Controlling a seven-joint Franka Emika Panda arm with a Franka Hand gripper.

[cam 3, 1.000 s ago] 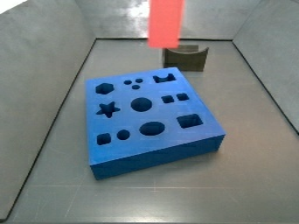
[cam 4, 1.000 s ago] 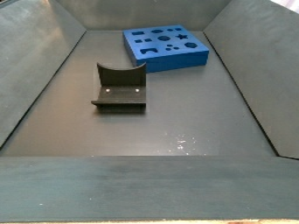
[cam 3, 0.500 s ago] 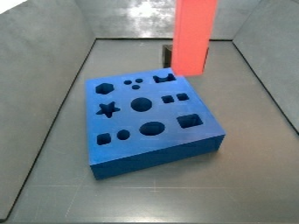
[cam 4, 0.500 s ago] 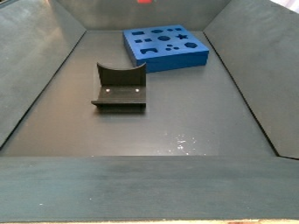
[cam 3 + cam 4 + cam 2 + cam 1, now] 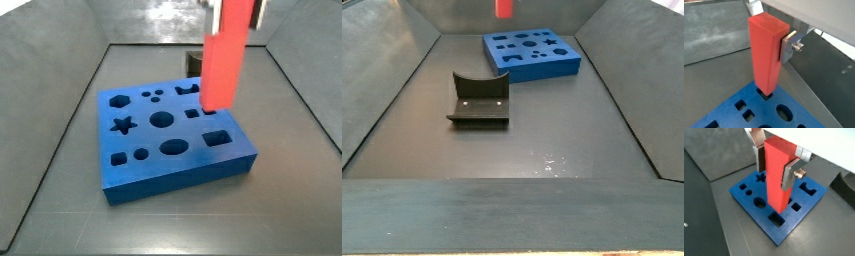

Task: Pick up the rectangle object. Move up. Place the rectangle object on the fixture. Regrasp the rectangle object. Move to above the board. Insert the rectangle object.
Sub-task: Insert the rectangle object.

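Observation:
The rectangle object (image 5: pixel 776 173) is a red-orange bar hanging upright, and my gripper (image 5: pixel 774 168) is shut on its upper part, a silver finger (image 5: pixel 789 174) pressed to each side. In both wrist views the bar's lower end hovers over the blue board (image 5: pixel 807 203), close to its cut-out holes (image 5: pixel 783 112). A side view has the bar (image 5: pixel 227 55) above the board's (image 5: pixel 167 130) back right part. From the opposite side only the bar's tip (image 5: pixel 504 8) shows, above the board (image 5: pixel 532 52). The fixture (image 5: pixel 478 100) stands apart on the floor, with nothing on it.
Grey sloping walls (image 5: pixel 382 90) enclose the dark floor (image 5: pixel 543 140) on all sides. The board lies near the back wall in a side view, and the fixture sits between it and the front edge.
The gripper has carried the bar a little sideways and lower over the board. Its tip has come into a side view from the top edge.

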